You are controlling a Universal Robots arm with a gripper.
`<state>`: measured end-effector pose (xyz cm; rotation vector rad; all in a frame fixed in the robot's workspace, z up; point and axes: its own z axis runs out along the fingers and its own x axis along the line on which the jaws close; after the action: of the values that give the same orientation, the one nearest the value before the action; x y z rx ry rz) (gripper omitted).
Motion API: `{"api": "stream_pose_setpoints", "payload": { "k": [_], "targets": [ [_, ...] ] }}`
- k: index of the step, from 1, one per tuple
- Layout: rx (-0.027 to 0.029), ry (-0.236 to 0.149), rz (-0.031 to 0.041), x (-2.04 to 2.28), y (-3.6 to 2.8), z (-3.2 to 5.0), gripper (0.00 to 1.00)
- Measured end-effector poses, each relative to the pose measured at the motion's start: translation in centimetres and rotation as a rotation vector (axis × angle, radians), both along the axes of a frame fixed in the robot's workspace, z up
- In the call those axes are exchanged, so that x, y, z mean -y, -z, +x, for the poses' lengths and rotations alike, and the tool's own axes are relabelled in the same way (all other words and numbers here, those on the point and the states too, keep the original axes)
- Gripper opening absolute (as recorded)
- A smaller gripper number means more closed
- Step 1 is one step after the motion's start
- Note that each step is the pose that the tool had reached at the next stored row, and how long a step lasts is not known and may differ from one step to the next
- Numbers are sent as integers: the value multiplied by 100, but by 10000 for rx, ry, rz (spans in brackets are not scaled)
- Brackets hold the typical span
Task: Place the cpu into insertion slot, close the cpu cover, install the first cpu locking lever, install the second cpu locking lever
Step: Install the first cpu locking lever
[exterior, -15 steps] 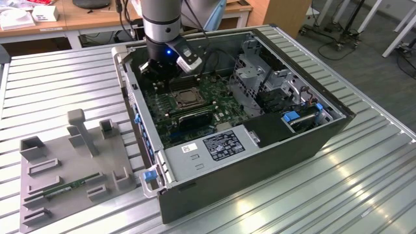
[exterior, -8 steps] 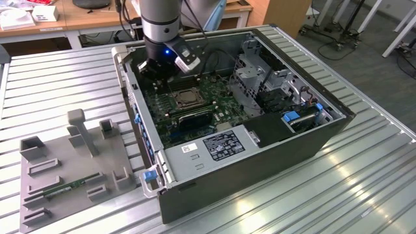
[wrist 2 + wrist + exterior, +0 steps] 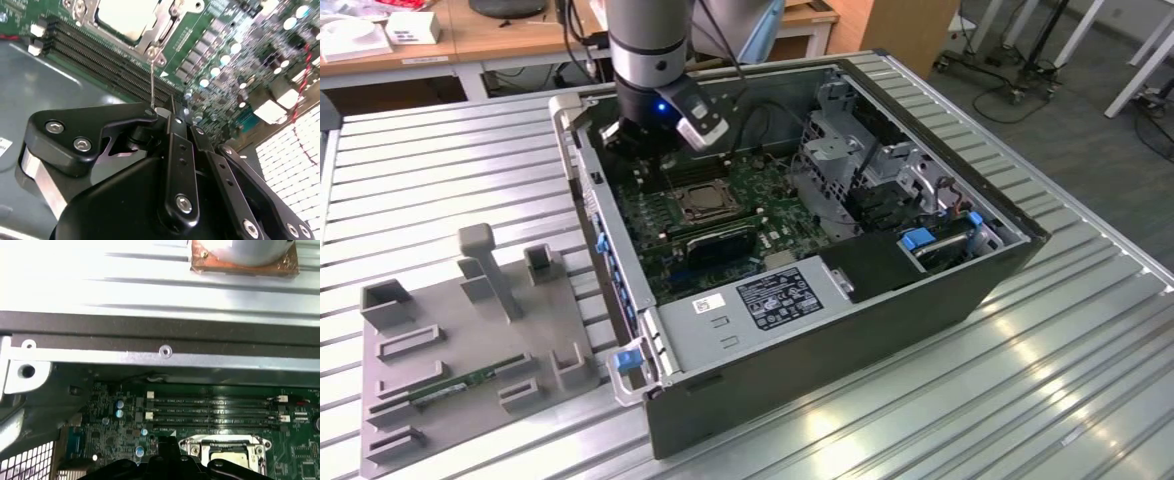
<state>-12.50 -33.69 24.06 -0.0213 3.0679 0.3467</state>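
Black gripper, its jaws drawn together on the free end of a thin silvery cpu locking lever. The lever runs straight from the jaws to a corner of the insertion slot. Seated in that slot is the cpu, dull silver top upward, with the cpu cover lying flat as a frame around it. Long black memory slots run just beside it on the green motherboard. The board sits inside an open computer case on a ribbed metal table. A grey fixture lies at the exterior view's left.
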Motion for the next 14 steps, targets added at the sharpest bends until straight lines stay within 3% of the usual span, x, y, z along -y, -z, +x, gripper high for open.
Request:
{"api": "stream_pose_setpoints", "payload": {
  "k": [2, 3, 14],
  "targets": [
    [1, 0, 302, 0, 0, 0, 11],
    [1, -1, 389, 0, 0, 0, 11],
    [2, 0, 433, 0, 0, 48, 11]
  ]
}}
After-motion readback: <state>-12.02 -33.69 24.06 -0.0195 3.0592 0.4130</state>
